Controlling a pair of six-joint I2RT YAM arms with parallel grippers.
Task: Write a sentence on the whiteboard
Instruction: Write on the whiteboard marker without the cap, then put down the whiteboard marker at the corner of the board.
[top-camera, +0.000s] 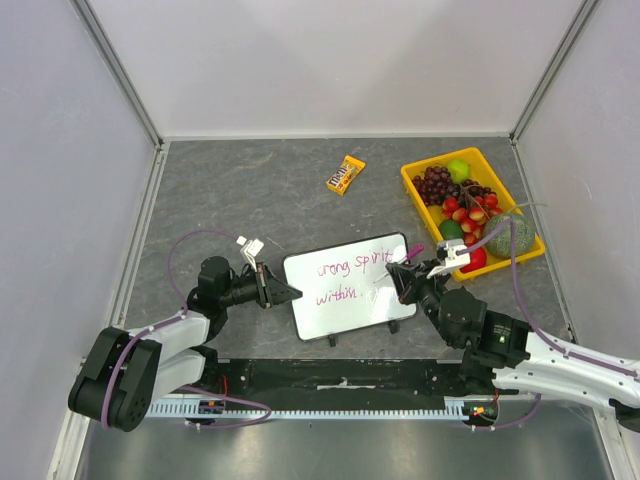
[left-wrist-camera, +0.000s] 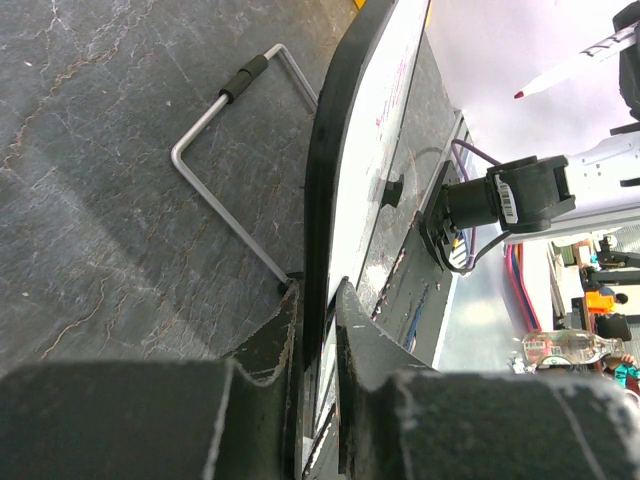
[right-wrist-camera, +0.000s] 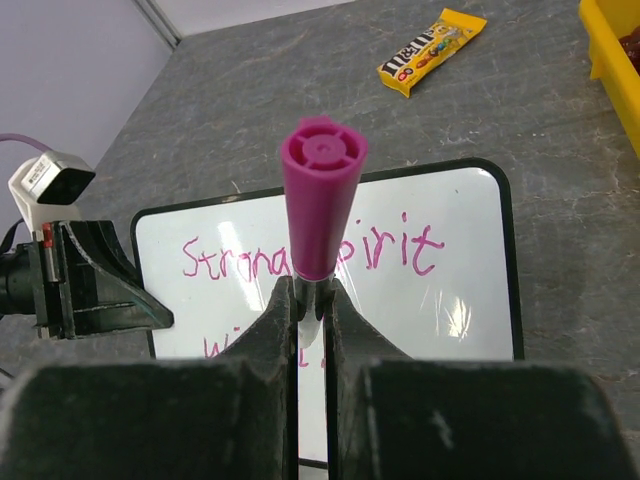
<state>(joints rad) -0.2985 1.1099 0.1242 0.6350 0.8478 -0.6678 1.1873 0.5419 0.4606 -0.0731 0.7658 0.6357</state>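
Lying beyond whiteboard (top-camera: 350, 290), candy packet (top-camera: 346, 174), fruit tray (top-camera: 430, 160) near pink marker (right-wrist-camera: 322, 200)

We see a white whiteboard (top-camera: 348, 285) with a thin black rim, its sentence (top-camera: 340, 268) in pink strokes. The marker (right-wrist-camera: 320, 195) is magenta. At two o'clock from the board, the tray (top-camera: 415, 195) is yellow; at twelve, the candy packet (top-camera: 346, 174) is yellow-orange. The table (top-camera: 230, 190) is mottled grey
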